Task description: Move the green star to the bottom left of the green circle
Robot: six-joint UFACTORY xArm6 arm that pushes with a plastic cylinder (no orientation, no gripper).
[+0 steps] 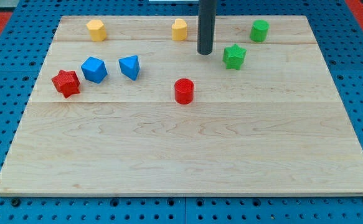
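Note:
The green star [234,56] lies on the wooden board near the view's top right. The green circle [259,30], a short cylinder, stands above and to the right of it, close to the board's top edge. The star sits below and left of the circle, a small gap apart. My tip [205,53] is the lower end of the dark rod that comes down from the view's top. It rests on the board just left of the green star, with a narrow gap between them.
A yellow block [179,29] stands just left of the rod, another yellow block [96,29] at top left. A red cylinder [183,91] is below the tip. A blue cube [94,69], a blue wedge [130,66] and a red star [66,83] lie at left.

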